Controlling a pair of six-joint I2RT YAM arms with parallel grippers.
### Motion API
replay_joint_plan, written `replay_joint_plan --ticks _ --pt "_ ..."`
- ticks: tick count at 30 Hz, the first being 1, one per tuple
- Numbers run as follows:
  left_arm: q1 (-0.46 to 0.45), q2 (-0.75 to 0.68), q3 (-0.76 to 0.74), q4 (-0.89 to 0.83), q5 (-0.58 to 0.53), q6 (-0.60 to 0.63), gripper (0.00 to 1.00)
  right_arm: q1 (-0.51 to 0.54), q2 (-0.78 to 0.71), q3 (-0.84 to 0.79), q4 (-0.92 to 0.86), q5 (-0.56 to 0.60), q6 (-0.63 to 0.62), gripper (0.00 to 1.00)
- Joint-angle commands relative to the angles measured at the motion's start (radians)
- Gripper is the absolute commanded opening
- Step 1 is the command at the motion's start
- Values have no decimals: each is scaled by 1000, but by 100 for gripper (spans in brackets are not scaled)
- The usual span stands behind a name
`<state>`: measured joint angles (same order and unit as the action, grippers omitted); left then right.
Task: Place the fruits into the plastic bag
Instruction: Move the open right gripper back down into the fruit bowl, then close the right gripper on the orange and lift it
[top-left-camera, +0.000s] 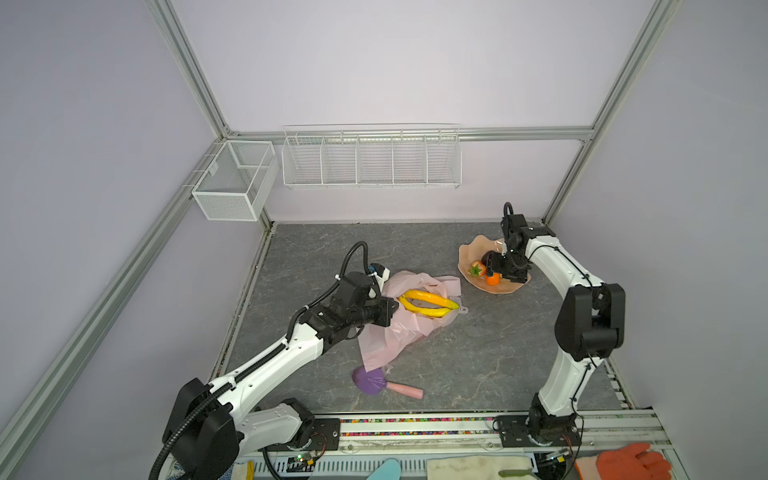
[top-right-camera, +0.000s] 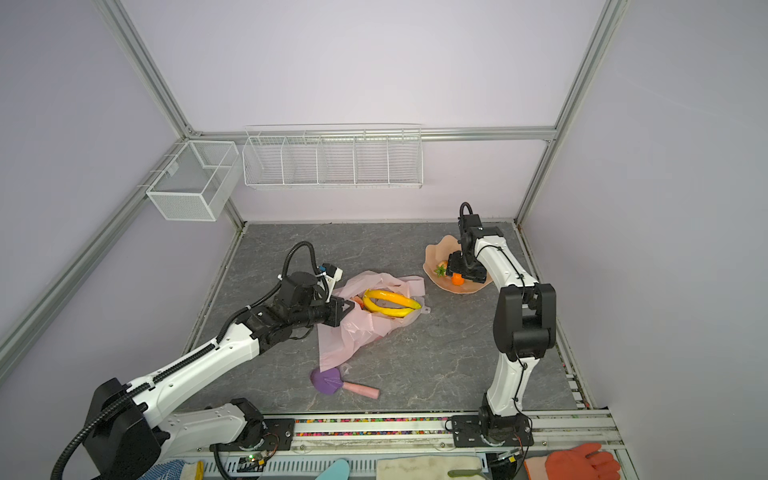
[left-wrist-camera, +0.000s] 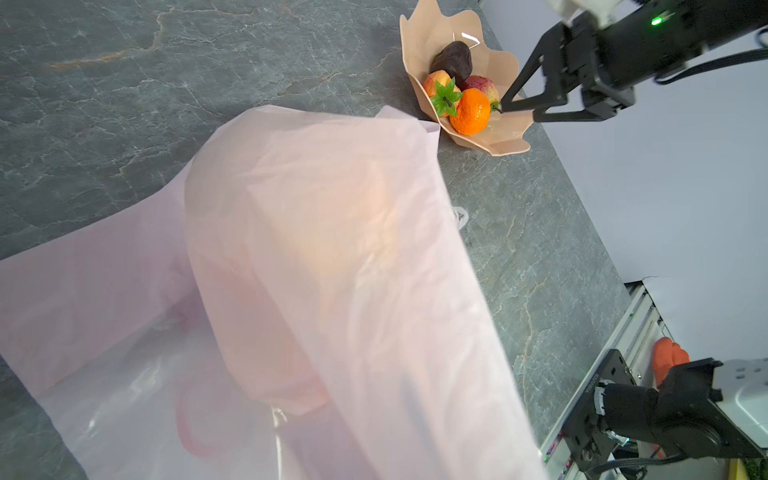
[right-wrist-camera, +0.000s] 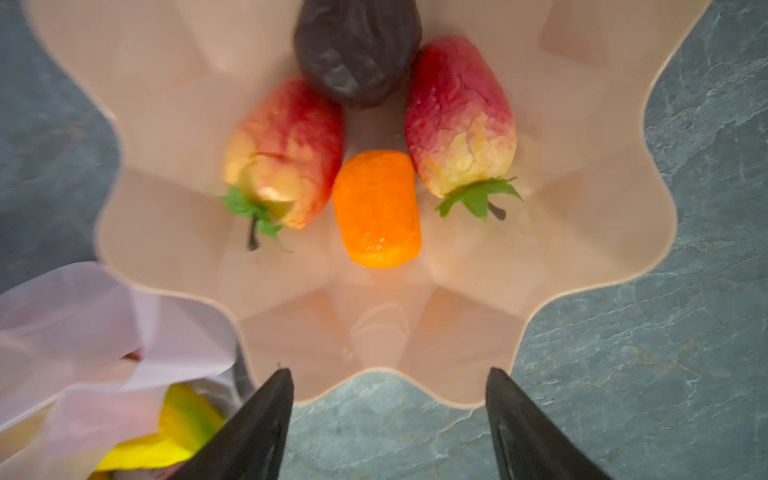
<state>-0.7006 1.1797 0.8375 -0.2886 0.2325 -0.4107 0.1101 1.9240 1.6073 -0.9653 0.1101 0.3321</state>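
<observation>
Four fruits (right-wrist-camera: 457, 116) left in bowl (right-wrist-camera: 166, 124): lower spread, empty right gripper (right-wrist-camera: 389, 372) astride the orange (right-wrist-camera: 376, 208) while left gripper (top-left-camera: 390, 309), pinched shut on plastic bag (top-left-camera: 390, 340), holds its mouth up.

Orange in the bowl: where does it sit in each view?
Top view: orange in the bowl, near side, right of centre.
Top view: orange, same spot.
Left wrist: orange beside the leafy strawberry.
Right wrist: orange between two strawberries.
Shared landmark: the peach wavy-edged bowl.
</observation>
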Motion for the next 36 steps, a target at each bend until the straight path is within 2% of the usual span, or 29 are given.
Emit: replay_joint_plan --ticks 1,4,9,21,24,31,36 --pt "-4 -27 -18 6 -8 -3 0 5 50 43 0 58 -33 70" --pt "-4 -35 -21 0 -10 -2 0 3 111 85 -3 69 -37 66" --pt "-4 -44 -24 -3 -12 -2 0 2 169 116 0 103 -40 64" --pt "-4 -48 -14 -17 -7 6 0 0 281 206 64 105 -46 62" --pt "-4 -48 -13 -20 -5 5 0 0 311 232 48 97 -51 58" --pt "-4 -52 -6 -27 -9 6 0 0 243 190 61 107 -57 36" --pt "-4 -43 -3 -26 -5 8 0 2 104 129 56 73 -62 32"
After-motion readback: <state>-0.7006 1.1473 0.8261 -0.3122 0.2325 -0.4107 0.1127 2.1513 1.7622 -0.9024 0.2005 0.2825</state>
